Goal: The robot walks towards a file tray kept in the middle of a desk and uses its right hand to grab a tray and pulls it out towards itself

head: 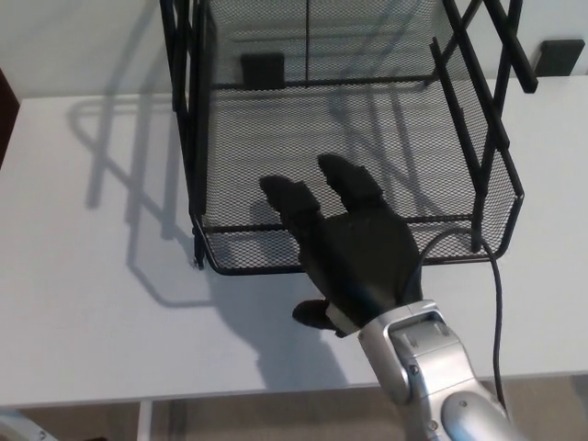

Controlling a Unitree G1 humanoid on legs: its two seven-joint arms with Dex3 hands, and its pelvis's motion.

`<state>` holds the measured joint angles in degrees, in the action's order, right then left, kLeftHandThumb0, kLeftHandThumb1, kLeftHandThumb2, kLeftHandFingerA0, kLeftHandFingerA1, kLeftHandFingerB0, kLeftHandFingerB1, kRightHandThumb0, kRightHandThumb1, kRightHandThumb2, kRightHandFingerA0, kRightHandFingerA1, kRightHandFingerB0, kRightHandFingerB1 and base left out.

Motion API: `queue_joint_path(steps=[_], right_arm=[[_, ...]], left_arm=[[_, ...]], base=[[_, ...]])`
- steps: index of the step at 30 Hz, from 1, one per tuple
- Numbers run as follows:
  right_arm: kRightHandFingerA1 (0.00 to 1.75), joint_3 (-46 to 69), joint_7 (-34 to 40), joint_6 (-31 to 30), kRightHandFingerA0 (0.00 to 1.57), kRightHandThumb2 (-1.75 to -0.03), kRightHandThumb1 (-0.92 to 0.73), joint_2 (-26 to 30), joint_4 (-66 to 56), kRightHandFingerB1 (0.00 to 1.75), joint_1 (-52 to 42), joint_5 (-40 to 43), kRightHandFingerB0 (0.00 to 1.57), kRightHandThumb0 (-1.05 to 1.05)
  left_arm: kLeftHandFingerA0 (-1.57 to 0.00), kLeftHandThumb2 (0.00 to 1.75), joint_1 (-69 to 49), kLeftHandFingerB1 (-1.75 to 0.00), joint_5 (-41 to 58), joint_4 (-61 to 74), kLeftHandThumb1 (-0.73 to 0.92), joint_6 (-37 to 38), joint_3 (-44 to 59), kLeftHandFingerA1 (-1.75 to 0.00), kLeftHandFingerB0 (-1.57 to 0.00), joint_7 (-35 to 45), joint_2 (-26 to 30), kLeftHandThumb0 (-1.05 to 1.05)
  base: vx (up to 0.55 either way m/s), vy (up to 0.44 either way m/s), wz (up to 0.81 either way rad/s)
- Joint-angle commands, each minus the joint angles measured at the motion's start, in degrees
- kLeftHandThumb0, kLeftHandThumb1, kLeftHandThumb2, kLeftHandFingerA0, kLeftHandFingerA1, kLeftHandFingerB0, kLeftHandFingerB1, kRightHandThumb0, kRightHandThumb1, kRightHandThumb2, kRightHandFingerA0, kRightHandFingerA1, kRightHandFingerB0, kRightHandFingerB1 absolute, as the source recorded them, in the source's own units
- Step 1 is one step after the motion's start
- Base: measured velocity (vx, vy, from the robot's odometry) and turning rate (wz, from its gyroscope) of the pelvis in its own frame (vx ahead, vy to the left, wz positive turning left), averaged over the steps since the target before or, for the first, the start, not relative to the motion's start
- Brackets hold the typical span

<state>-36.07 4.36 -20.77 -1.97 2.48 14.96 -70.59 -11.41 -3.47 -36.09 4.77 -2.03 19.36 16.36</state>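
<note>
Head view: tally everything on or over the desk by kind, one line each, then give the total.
Black mesh file tray: 1
Robot hand: 1
Black cable: 1
White desk: 1
Total: 4

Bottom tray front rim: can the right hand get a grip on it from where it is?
Probably yes. The right hand lies over the tray's front rim, two fingers inside over the mesh, thumb outside below; nothing blocks it.
</note>
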Motion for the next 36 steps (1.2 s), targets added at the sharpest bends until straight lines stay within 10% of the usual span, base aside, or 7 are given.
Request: queue_joint_path(steps=[1, 26, 28, 29, 36], right_arm=[[0.19, -0.11, 10.16, -11.94, 0.0, -0.69, -0.33, -0.22, 4.24, 0.29, 1.29, -12.67, 0.02, -0.73], [0.47, 0.02, 7.92, -12.05, 0.05, -0.53, -0.39, -0.33, 6.68, 0.35, -3.18, -8.84, 0.12, -0.68], [0.55, -1.04, 5.59, -11.76, 0.05, -0.73, -0.02, 0.06, 3.57, 0.49, -4.54, -9.56, 0.0, -0.34], [0.46, -1.6, 4.5, -11.79, 0.06, -0.52, -0.37, 0.12, 1.83, 0.33, -5.35, -9.96, 0.18, -0.7], [0.41, -3.8, -4.17, -13.51, 0.14, -0.54, -0.35, 0.21, -4.16, 0.31, -7.97, -13.16, 0.19, -0.7]], left_arm=[[-0.75, 0.56, -0.79, -0.63, -2.1, 0.91, 0.39, -1.19, -1.47, -0.74, -0.49, 2.02, 3.75, -0.52], [-0.74, 0.54, -0.91, -0.58, -2.24, 3.95, 0.43, -2.43, -4.01, -0.67, -0.48, 2.65, 5.82, -0.52], [-0.73, 0.54, -0.89, -0.58, -2.13, 4.21, 0.42, -3.05, -4.1, -0.68, -0.48, 2.56, 5.82, -0.53], [-0.72, 0.54, -0.76, -0.58, -1.8, 3.9, 0.42, -3.23, -3.93, -0.67, -0.48, 2.58, 5.62, -0.51], [-0.7, 0.54, -0.86, -0.58, -2.33, 3.93, 0.43, -2.54, -4.42, -0.69, -0.46, 2.87, 6.21, -0.52]], base=[[0.0, 0.0, 0.0], [0.0, 0.0, 0.0], [0.0, 0.0, 0.0], [0.0, 0.0, 0.0], [0.0, 0.0, 0.0]])
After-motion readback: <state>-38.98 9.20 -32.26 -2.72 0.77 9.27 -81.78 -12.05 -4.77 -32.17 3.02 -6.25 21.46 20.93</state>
